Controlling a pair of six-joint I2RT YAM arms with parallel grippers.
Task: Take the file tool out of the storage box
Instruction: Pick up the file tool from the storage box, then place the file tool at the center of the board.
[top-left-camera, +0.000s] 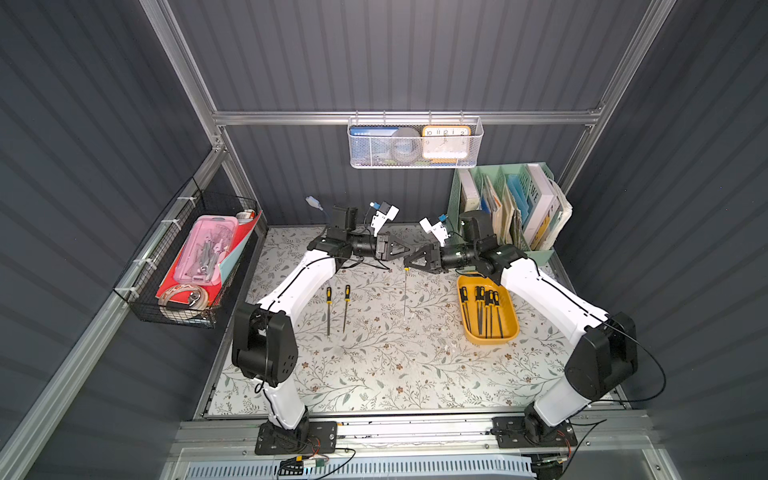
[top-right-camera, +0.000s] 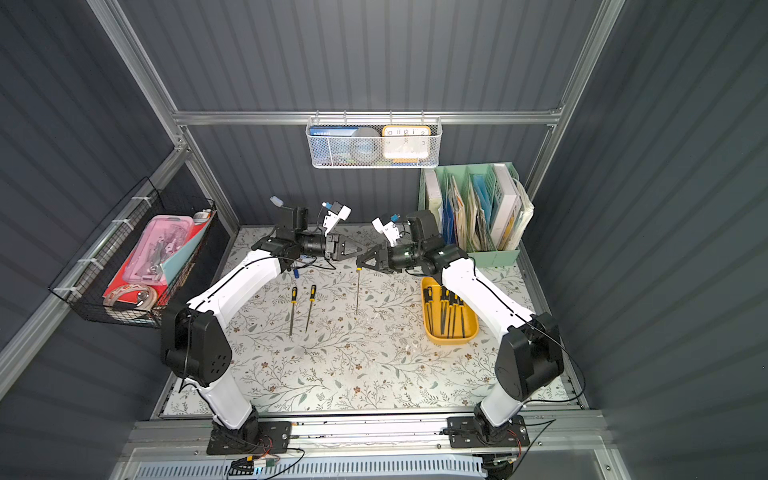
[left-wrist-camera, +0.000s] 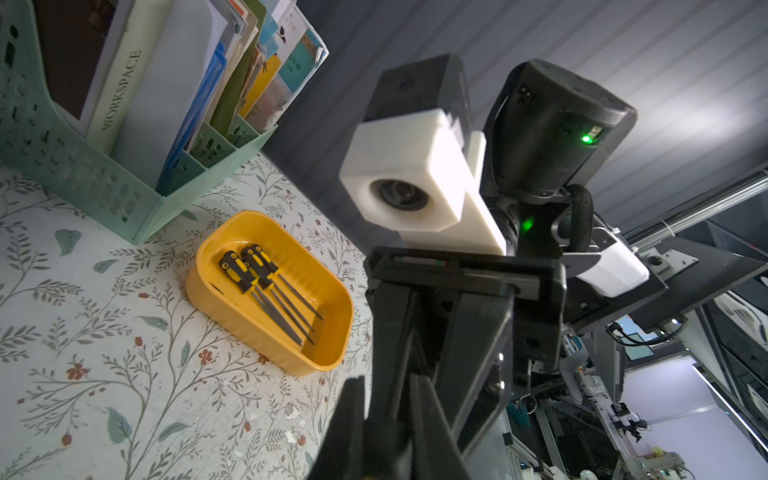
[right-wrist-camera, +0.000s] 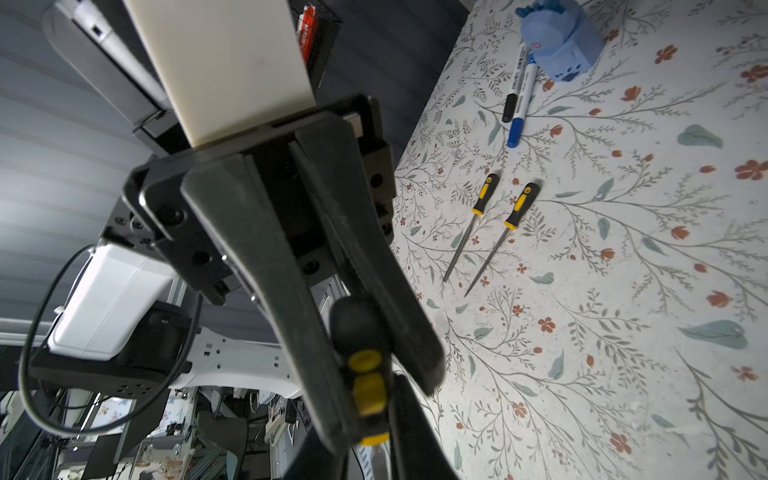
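The file tool (top-left-camera: 404, 291) is already out of the storage box (top-left-camera: 492, 337). It hangs in the air over the middle of the table (top-left-camera: 374, 374), handle up, thin shaft pointing down. The handle sits where the two arms meet nose to nose.

- On the left gripper (top-left-camera: 411, 250), the fingers (right-wrist-camera: 270, 270) press the black upper handle from both sides, as the right wrist view shows.
- On the right gripper (top-left-camera: 406, 262), the fingers (right-wrist-camera: 419, 449) flank the yellow lower handle. Cannot tell whether they pinch it or stand off.

Handling, as judged:
- Light, rigid steel with no give.
- The black-and-yellow handle is the place to hold: thick enough for the fingers, and it looks grippy.
- The shaft is too slender and would likely pivot or slip.
- Held at one end only, it may swing, so one grip should be firm before the other lets go.

Around it:
- At least five more files (top-left-camera: 484, 307) lie in the box on the right arm's side.
- Two files (top-left-camera: 336, 309) lie side by side on the table near the left arm.
- A mint book organiser (top-left-camera: 540, 253) stands behind the box.
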